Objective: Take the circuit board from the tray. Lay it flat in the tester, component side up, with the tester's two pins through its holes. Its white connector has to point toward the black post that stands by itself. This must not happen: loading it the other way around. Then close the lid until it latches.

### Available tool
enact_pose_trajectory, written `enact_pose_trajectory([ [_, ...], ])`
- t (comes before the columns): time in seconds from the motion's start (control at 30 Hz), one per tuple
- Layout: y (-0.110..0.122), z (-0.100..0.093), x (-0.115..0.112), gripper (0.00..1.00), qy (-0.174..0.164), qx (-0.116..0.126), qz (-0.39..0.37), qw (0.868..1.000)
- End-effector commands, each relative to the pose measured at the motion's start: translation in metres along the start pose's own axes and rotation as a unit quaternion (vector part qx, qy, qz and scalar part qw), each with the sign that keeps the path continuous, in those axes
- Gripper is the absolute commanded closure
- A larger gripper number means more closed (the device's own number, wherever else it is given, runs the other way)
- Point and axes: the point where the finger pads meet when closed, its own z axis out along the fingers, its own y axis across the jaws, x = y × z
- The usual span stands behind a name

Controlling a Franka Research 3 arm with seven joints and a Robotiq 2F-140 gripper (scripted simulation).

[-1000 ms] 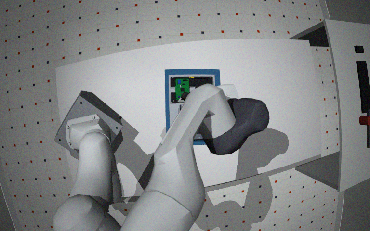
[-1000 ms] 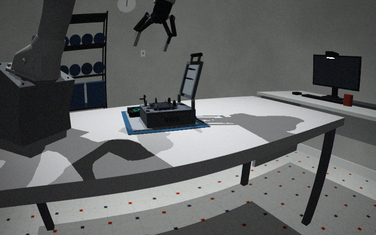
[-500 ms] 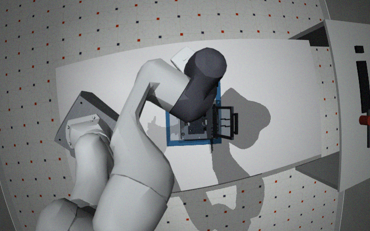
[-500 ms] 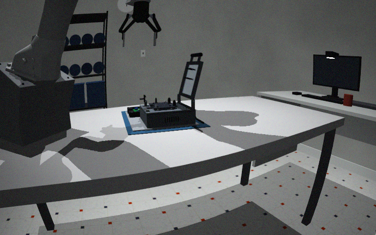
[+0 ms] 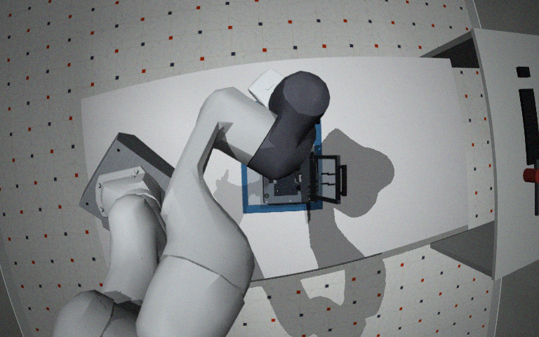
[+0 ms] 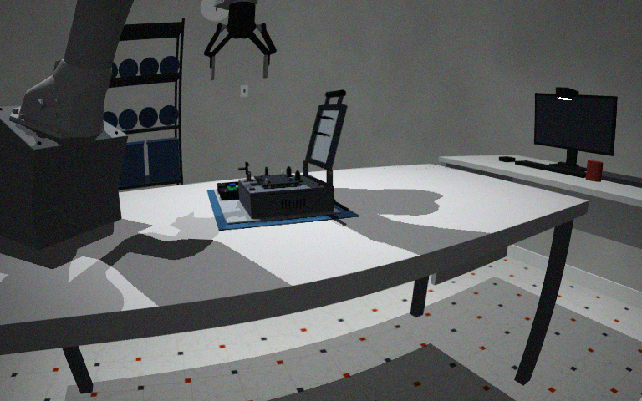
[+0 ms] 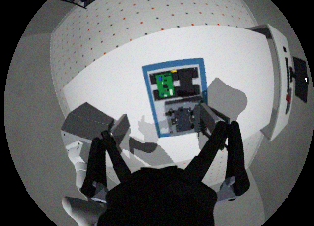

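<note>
With the tester [image 5: 285, 196] [image 6: 289, 200] [image 7: 169, 125] as landmark, the green circuit board [image 6: 232, 185] [image 7: 165, 84] is seen beside it in the black tray [image 6: 224, 195] [image 7: 187, 84], nothing is held by the wide-spread gripper [image 6: 239, 73] [image 7: 163, 115] above, and picking, placing and closing of the raised lid [image 5: 328, 179] [image 6: 337, 135] are left.

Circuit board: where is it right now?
In the wrist view, the green circuit board lies in the left part of the black tray, just above the tester in the image.
</note>
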Motion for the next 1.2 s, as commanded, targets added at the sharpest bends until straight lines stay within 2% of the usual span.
enact_pose_trajectory([
  [0.0,0.0009,-0.0005,0.0005,0.00,0.002,-0.002,-0.008,1.000],
  [0.1,0.0009,-0.0005,0.0005,0.00,0.002,-0.002,-0.008,1.000],
  [0.13,0.0009,-0.0005,0.0005,0.42,0.002,-0.002,-0.008,1.000],
  [1.17,0.0009,-0.0005,0.0005,0.42,0.002,-0.002,-0.008,1.000],
])
